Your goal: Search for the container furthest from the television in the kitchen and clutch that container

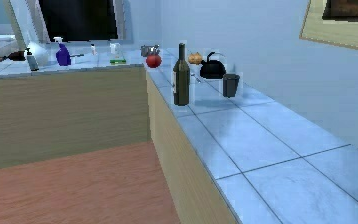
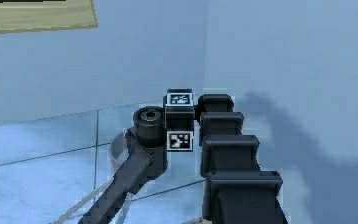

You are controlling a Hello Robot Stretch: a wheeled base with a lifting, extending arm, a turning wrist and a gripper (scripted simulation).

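On the tiled counter stand a tall dark bottle, a black kettle and, just to the kettle's right, a small dark cup-like container. Farther back lie a red apple and an orange thing. In the arm side view the dark arm rises over the pale tiled counter, with two white marker squares at its end. The gripper slants down to the left and its fingers run to the bottom edge. I cannot tell whether it holds anything.
The counter turns a corner at the back, where a blue spray bottle, a small green thing and clear glasses stand under a dark window. A framed picture hangs on the wall beside the counter. Wooden floor lies at the forward view's left.
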